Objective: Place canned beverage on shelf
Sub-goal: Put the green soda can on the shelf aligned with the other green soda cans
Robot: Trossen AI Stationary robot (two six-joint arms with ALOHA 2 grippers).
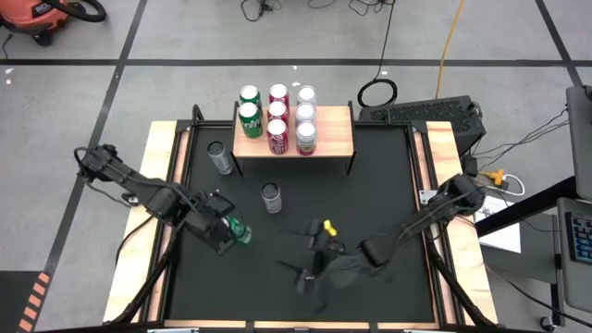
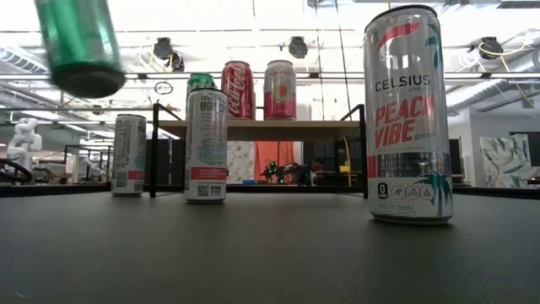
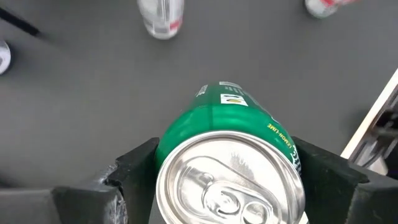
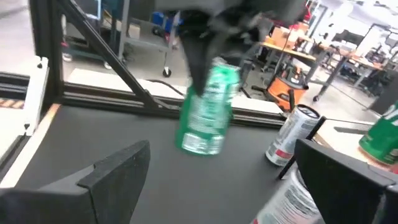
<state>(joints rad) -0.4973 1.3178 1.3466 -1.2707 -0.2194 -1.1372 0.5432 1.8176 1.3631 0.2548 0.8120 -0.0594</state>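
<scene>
My left gripper (image 1: 225, 233) is shut on a green can (image 1: 240, 232), which it holds above the black mat's left part; the low view shows the can (image 2: 80, 46) high up. The wood-topped shelf (image 1: 338, 139) stands at the mat's far edge on thin black legs and bears several upright cans. My right gripper (image 1: 313, 259) hovers open over the mat's near middle, and nothing shows between its fingers (image 4: 118, 168). My left gripper pinches the green can's side wall just below the top rim (image 3: 186, 134) between its two fingers (image 3: 134, 168). The fingers come from above, slanting down. Below them the can (image 4: 208, 109) hangs tilted, clear of the mat.
Two silver cans (image 1: 220, 157) (image 1: 270, 197) stand on the mat between the shelf and the grippers. A tall Celsius can (image 2: 409, 118) stands close to the low camera. Bare mat (image 1: 388, 185) lies to the right of the shelf's front.
</scene>
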